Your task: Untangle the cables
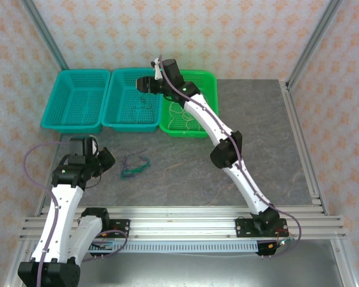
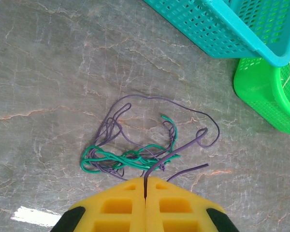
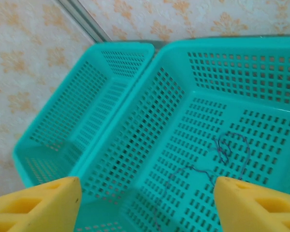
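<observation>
Right hand (image 3: 147, 193) released over the middle basket (image 3: 183, 72) holding one freed cable (image 3: 232, 150), left hand (image 2: 145, 193) clenched on a purple strand (image 2: 183, 145) (apparently) of the purple-green tangle (image 2: 130, 157) on the counter (image 2: 48, 72): next, draw it gently free.

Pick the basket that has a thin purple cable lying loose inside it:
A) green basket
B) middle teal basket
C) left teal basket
B: the right wrist view shows the purple cable curled on the mesh floor of the middle teal basket, while the green basket holds whitish cables instead.
</observation>
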Controlling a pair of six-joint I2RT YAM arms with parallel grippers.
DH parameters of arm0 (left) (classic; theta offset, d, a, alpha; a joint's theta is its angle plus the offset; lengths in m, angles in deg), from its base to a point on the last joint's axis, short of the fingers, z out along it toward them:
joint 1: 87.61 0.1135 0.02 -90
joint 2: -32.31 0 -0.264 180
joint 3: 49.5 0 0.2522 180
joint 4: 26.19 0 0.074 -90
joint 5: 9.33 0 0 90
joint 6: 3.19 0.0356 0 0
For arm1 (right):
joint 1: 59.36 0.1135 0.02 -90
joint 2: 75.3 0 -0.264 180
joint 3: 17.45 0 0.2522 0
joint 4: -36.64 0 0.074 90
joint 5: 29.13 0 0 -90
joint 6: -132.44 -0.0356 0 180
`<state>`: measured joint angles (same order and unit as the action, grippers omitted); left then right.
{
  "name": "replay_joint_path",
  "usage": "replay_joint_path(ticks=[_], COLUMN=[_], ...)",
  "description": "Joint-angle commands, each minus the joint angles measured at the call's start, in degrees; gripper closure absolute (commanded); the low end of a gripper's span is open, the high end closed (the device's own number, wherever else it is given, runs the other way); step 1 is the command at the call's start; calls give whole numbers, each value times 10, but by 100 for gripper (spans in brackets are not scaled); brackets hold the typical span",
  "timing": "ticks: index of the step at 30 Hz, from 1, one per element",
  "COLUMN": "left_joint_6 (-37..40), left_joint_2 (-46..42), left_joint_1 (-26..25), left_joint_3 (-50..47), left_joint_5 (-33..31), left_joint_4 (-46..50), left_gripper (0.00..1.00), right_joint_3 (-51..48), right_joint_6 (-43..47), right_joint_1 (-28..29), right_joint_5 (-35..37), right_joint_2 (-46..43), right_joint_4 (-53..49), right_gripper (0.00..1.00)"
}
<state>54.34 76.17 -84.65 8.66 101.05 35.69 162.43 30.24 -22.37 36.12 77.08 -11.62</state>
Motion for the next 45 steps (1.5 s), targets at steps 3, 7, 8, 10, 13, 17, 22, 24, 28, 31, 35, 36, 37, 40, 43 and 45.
replay_joint_path(ticks=[3,7,8,10,13,17,22,24,28,31,35,36,37,40,43,45], left_joint_6=[13,27,36,41,45,47,38,30,5,-9,-23,-26,-30,-42,-38,-29], left_joint_2=[0,3,6,12,26,36,45,45,47,55,60,61,61,58,57,60], left_joint_1=[-4,-4,-4,-4,-5,-5,-8,-12,-23,-38,-68,-74,-80,-93,-104,-109], left_joint_3=[2,10,11,13,21,40,77,95,146,200,264,274,284,303,314,321], left_joint_5=[3,26,39,66,88,86,108,112,121,121,105,100,96,89,85,83], left_joint_4=[-5,-9,-12,-22,-29,-29,-28,-25,-22,-14,-8,-8,-7,-10,-12,-7], left_gripper=[100,100,100,100,100,100,100,100,100,100,100,100,100,100,100,100], right_joint_3=[19,19,19,18,-98,-278,-557,-731,-1044,-1150,-1199,-1207,-1220,-1222,-1196,-1181], right_joint_6=[76,141,162,207,262,352,348,287,116,27,-19,-19,-10,36,60,92], right_joint_1=[-9,-35,-46,-69,-100,-120,-122,-120,-75,-22,82,104,131,188,203,208], right_joint_5=[52,54,39,-15,-49,-34,-58,-88,-54,-6,61,74,89,106,93,78], right_joint_2=[-73,-113,-123,-146,-245,-394,-590,-681,-827,-843,-807,-794,-777,-708,-615,-561], right_joint_4=[-117,-232,-268,-338,-370,-386,-261,-103,290,437,533,561,599,671,713,751], right_gripper=[26,26,26,26,26,25,24,25,24,23,21,20,18,12,11,11])
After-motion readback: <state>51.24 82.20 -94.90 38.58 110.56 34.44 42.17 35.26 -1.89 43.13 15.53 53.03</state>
